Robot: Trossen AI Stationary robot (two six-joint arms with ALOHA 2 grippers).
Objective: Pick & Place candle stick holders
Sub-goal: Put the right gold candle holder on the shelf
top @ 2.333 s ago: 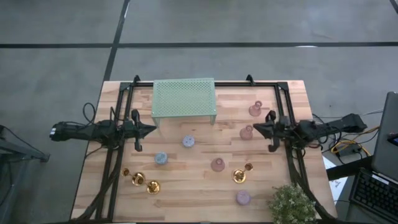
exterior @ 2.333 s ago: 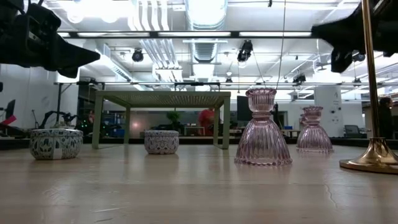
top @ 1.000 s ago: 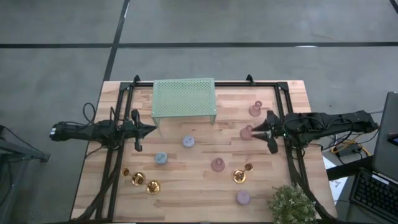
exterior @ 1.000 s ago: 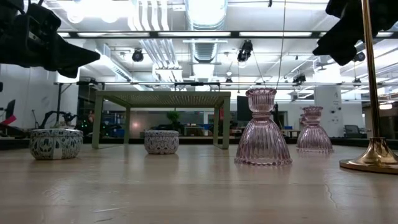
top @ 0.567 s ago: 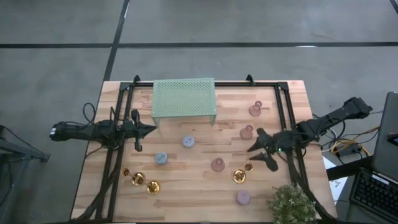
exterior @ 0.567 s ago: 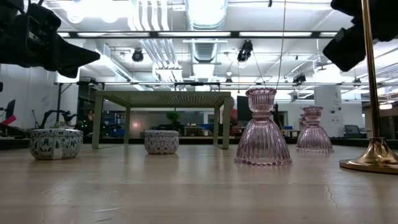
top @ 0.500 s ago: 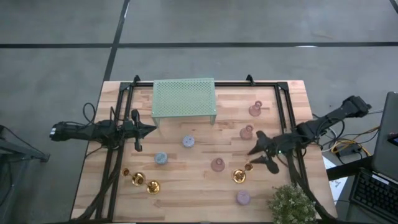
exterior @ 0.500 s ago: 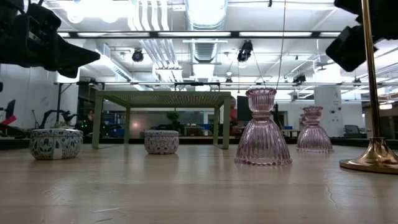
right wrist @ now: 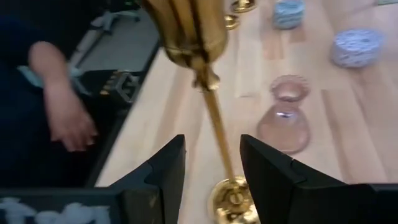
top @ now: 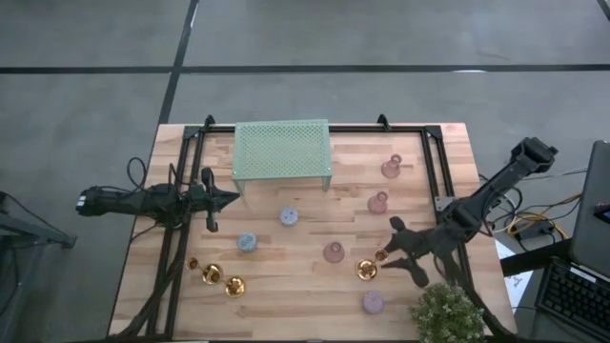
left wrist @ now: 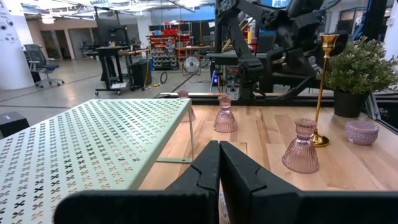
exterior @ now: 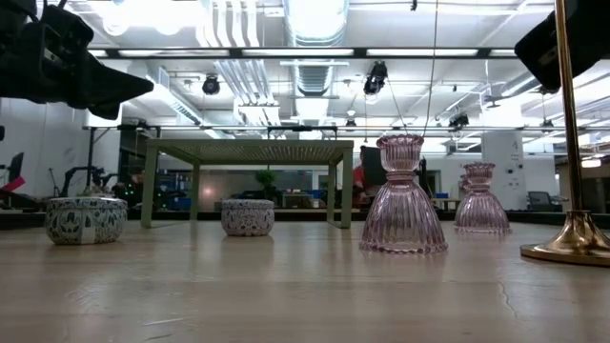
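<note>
A slender gold candlestick (right wrist: 214,118) stands upright on its round base (top: 367,270) near the table's near right. My right gripper (right wrist: 211,168) hangs open beside it, one finger on each side of the stem and clear of it; the high view shows this gripper (top: 391,246) just right of the candlestick's top. Two more gold candlesticks (top: 222,279) stand at the near left. Pink glass holders (top: 334,252) (top: 378,202) (top: 391,169) and round blue and purple holders (top: 289,217) (top: 247,242) (top: 373,303) rest on the wood. My left gripper (top: 233,198) waits shut at the left.
A pale green perforated rack (top: 282,151) stands at the far middle. A bushy potted plant (top: 446,310) sits at the near right corner, close to my right arm. A person's hand (right wrist: 68,124) shows beyond the table's edge. Black frame rails (top: 181,238) run along both sides.
My right gripper has swung from beside the far pink holders toward the table's near edge and a little down, turning as it went, and now straddles the gold candlestick's stem. Nothing on the table has moved.
</note>
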